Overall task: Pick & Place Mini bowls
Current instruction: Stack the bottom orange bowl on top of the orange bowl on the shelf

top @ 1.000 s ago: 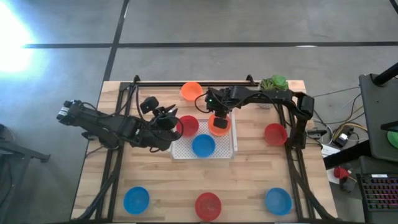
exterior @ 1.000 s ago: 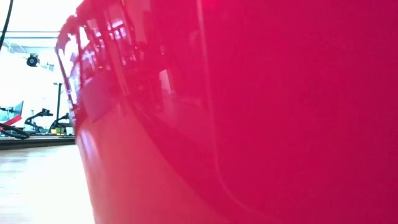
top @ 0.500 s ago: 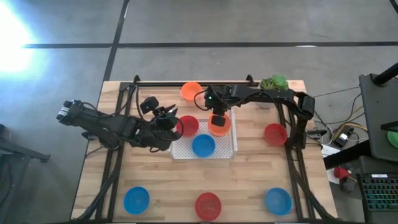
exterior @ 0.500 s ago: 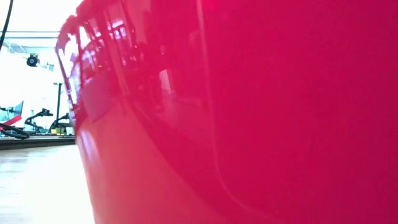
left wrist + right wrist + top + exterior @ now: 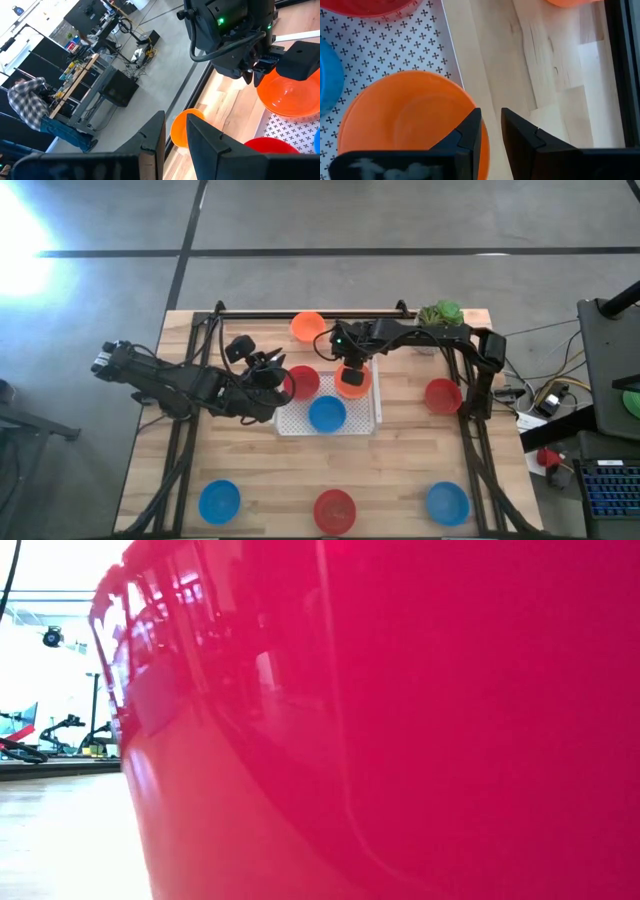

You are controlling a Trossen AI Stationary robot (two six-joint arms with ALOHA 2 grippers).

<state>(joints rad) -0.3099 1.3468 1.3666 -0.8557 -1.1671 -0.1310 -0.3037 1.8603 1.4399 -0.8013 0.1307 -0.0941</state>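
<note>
In the high view the white perforated tray (image 5: 300,420) lies mid-table with a red mini bowl (image 5: 302,381) and a blue mini bowl (image 5: 327,413) resting in it. My right gripper (image 5: 350,365) is slightly open above an orange mini bowl (image 5: 351,380) over the tray's far right corner. My left gripper (image 5: 272,370) hovers just left of the red bowl, holding nothing. In the left wrist view only a narrow slit shows between its fingers (image 5: 176,135). A second orange bowl (image 5: 307,327) sits on the table beyond the tray. My right gripper (image 5: 492,140) is open over the orange bowl's rim (image 5: 484,131) on the side nearest the tray's far edge, one finger (image 5: 470,135) over the bowl and one outside. The fingers come from above, pointing down. Whether the bowl's base touches the tray cannot be told.
More bowls stand on the wood: red (image 5: 442,395) at right, and blue (image 5: 219,502), red (image 5: 334,510) and blue (image 5: 447,503) along the near edge. A potted green plant (image 5: 440,312) stands at the far right corner. A red bowl wall (image 5: 400,720) fills the low view.
</note>
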